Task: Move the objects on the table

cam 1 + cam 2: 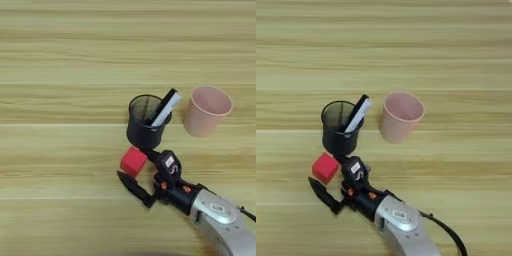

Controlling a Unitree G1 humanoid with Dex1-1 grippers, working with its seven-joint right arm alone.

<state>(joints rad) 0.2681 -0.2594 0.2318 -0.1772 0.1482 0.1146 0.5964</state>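
A small red cube [133, 161] lies on the wooden table [60, 150], just in front of a black mesh cup [145, 122]. A slim object, black along one long side and white-grey along the other, leans inside that cup, its top sticking out to the right. My right gripper [135, 166] reaches in from the bottom right and stands open. Its two black fingers flank the cube, one finger [131, 186] below and left of it, the other by the cup's base. The same cube [325, 168] and slim object show in the right eye view.
An empty pink cup [207, 110] stands upright to the right of the black mesh cup. My silver forearm [222, 220] crosses the bottom right corner, with a black cable trailing behind it.
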